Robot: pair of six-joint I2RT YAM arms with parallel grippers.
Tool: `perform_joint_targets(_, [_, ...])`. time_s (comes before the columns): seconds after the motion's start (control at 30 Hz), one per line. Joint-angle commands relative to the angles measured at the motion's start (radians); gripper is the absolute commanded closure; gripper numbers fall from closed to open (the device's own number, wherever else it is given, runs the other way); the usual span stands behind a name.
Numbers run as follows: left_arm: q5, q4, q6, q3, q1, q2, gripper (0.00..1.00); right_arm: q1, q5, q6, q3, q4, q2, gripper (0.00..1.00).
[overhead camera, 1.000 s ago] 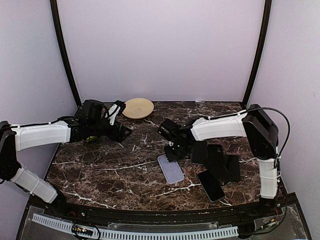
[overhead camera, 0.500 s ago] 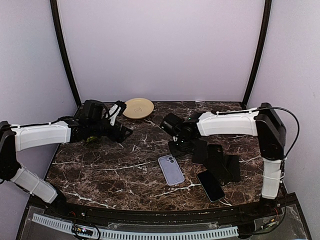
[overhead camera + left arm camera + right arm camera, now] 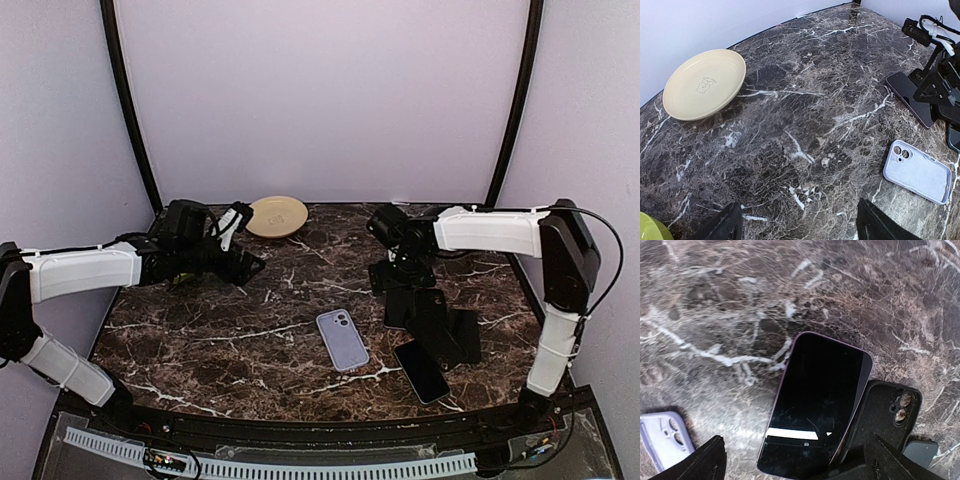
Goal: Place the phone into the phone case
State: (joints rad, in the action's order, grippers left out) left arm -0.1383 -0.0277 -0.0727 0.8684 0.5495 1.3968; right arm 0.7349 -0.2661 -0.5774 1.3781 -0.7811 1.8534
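Left fingers (image 3: 722, 227) and right fingers (image 3: 705, 465) spread empty; one lilac case (image 3: 342, 339), one plate (image 3: 277, 216), several black phones close together.

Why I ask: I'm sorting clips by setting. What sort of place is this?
Probably a robot test booth: lilac walls enclose a dark marble-patterned tabletop, two white robot arms reach over it, black phones lie near a lilac phone case.

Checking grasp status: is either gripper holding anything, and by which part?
Nothing is held: the left gripper and the right gripper are both open and empty.
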Motion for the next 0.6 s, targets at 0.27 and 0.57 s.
perform_joint_targets(0.27, [0.005,0.001,-0.022,-0.002,0.015,-0.021,0.20,-0.055,0.052,-0.045,-0.013,0.074,0.126,0.10])
perform_joint_targets(0.57, [0.004,0.002,-0.027,-0.002,0.017,-0.021,0.20,-0.053,0.090,-0.056,-0.059,0.100,0.137,0.14])
